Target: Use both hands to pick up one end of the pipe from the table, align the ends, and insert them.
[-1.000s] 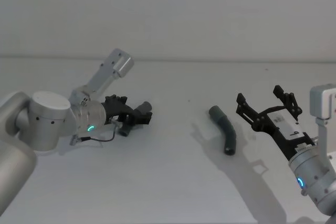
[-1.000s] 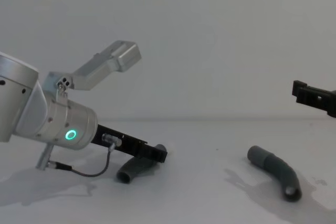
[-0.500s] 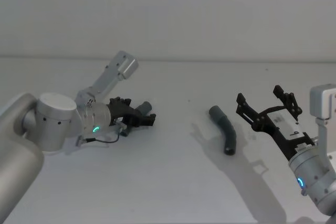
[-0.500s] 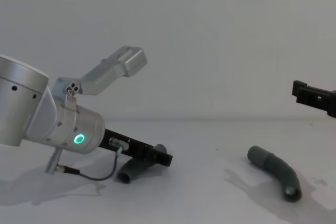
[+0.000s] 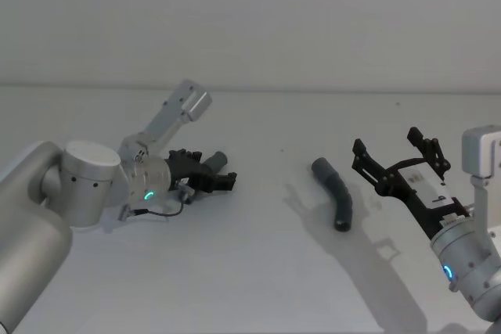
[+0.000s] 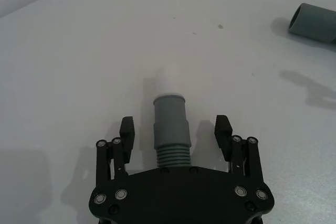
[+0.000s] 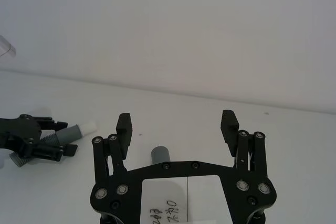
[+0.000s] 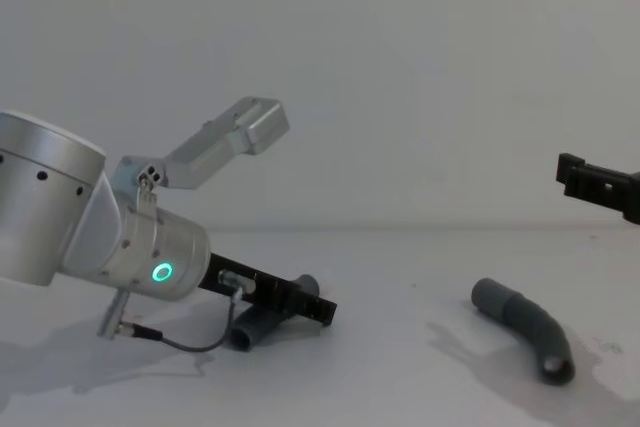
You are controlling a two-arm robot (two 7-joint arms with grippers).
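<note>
Left gripper [image 6: 175, 129]: jaws spread, spigot piece [image 6: 169, 109] lying centred between them, untouched, whitish tip [image 6: 168, 81] past fingertips. Right gripper [image 7: 177, 123]: jaws spread, empty; socket piece [image 5: 335, 193] on table [image 5: 250, 271] beyond them. Risk: uneven closure rolls curved piece, skewing tip for insertion.

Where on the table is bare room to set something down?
Free: the table strip between the left pipe piece and right pipe piece, and the near stretch before both. Crowded: around the open left gripper straddling its piece, and by the open right gripper.
</note>
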